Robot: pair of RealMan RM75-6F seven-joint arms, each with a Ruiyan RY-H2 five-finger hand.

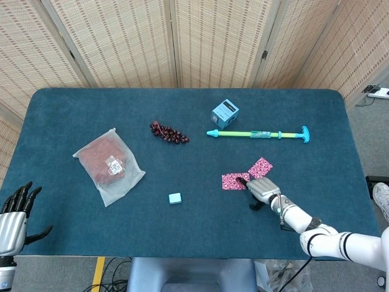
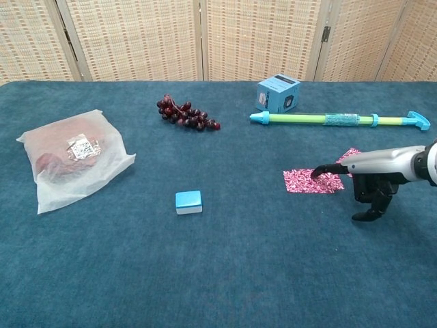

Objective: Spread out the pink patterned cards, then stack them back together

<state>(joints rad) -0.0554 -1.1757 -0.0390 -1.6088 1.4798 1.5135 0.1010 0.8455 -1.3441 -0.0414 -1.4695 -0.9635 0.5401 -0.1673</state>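
At the far left of the head view we see the left robot hand [image 1: 13, 214] off the near corner of the bench [image 1: 73, 237], its dark fingers spread apart and holding nothing. The bench is covered in dark teal cloth, and woven cane screens [image 1: 121, 42] stand behind it; grey floor shows at the right edge.

Moving right, a clear bag of red meat [image 1: 108, 164] lies on the cloth with a white label on top. Beyond it sits a small bunch of dark grapes [image 1: 169, 132], and nearer to us a little light-blue block [image 1: 175, 198]. Further right and toward the back stands a blue carton [image 1: 224, 113], with a green and cyan pump toy [image 1: 258, 134] lying just in front of it, its long axis running left to right across the bench.

The pink patterned cards [image 2: 313, 182] lie flat on the right half of the bench, in front of the pump toy. We make out two: one rectangle with its long side running left to right, and a second [image 1: 261, 167] peeking out behind the hand, turned diagonally toward the back right.

The right robot hand [image 2: 369, 179] comes in from the right. One fingertip [image 2: 316, 173] is stretched out and rests on the nearer card, while the other fingers curl downward toward the cloth, gripping nothing we can see.
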